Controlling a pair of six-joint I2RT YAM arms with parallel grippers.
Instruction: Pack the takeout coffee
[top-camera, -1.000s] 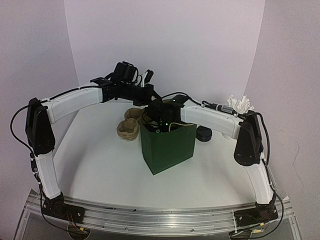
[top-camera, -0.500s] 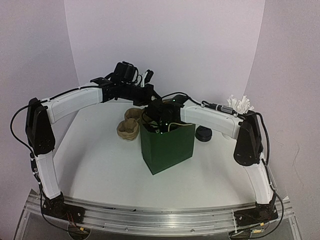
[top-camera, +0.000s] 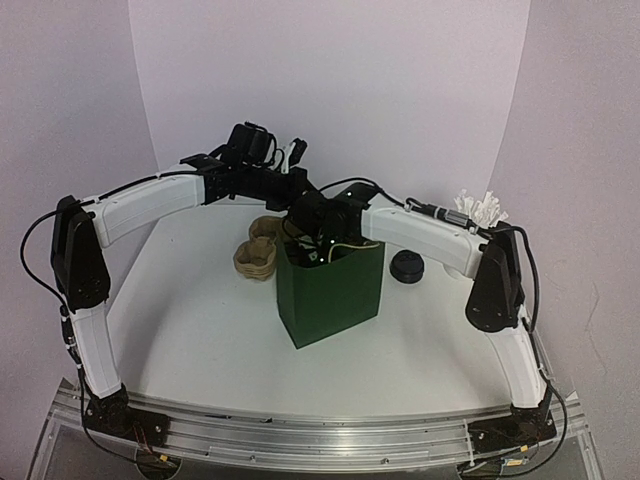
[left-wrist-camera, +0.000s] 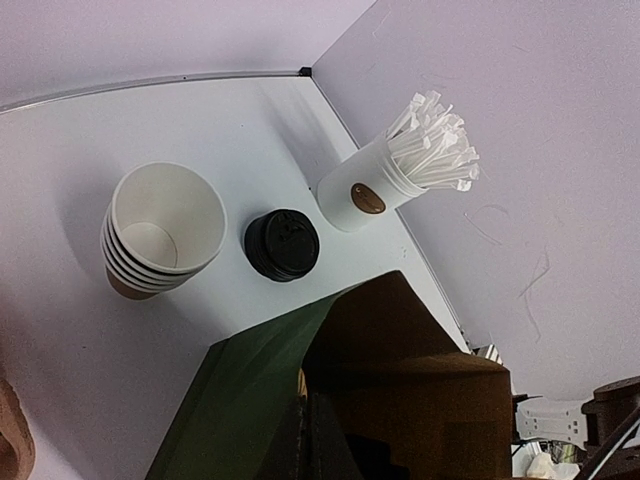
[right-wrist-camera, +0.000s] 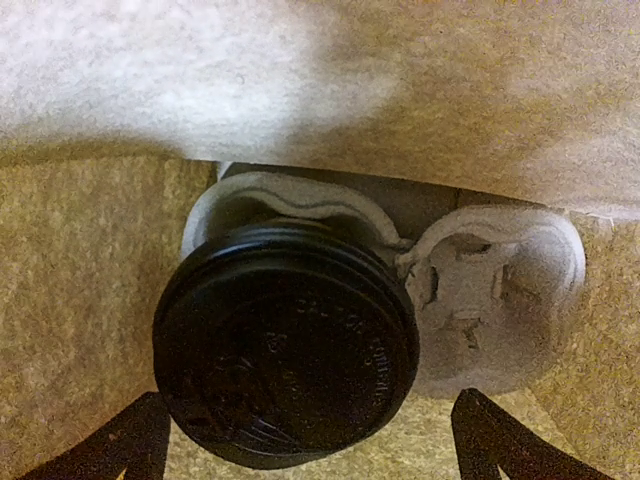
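Observation:
The takeout coffee (right-wrist-camera: 285, 355) stands in one pocket of a grey pulp carrier (right-wrist-camera: 500, 290) on the floor of the green paper bag (top-camera: 330, 290). Only its black dome lid shows; the cup body is hidden under it. My right gripper (right-wrist-camera: 315, 455) hangs inside the bag above the lid, open, one fingertip (right-wrist-camera: 130, 445) on each side and clear of it. In the top view the right gripper (top-camera: 315, 232) dips into the bag's mouth. My left gripper (left-wrist-camera: 305, 440) is shut on the bag's far rim and holds it up.
A stack of lidless white cups (left-wrist-camera: 160, 230), a pile of black lids (left-wrist-camera: 282, 243) and a white cup of wrapped sticks (left-wrist-camera: 375, 195) stand behind the bag. Spare pulp carriers (top-camera: 255, 255) lie left of it.
The right gripper's jaws have spread wider and its wrist has drawn up and back a little. The bag has shifted slightly to the left. The left gripper has kept its hold.

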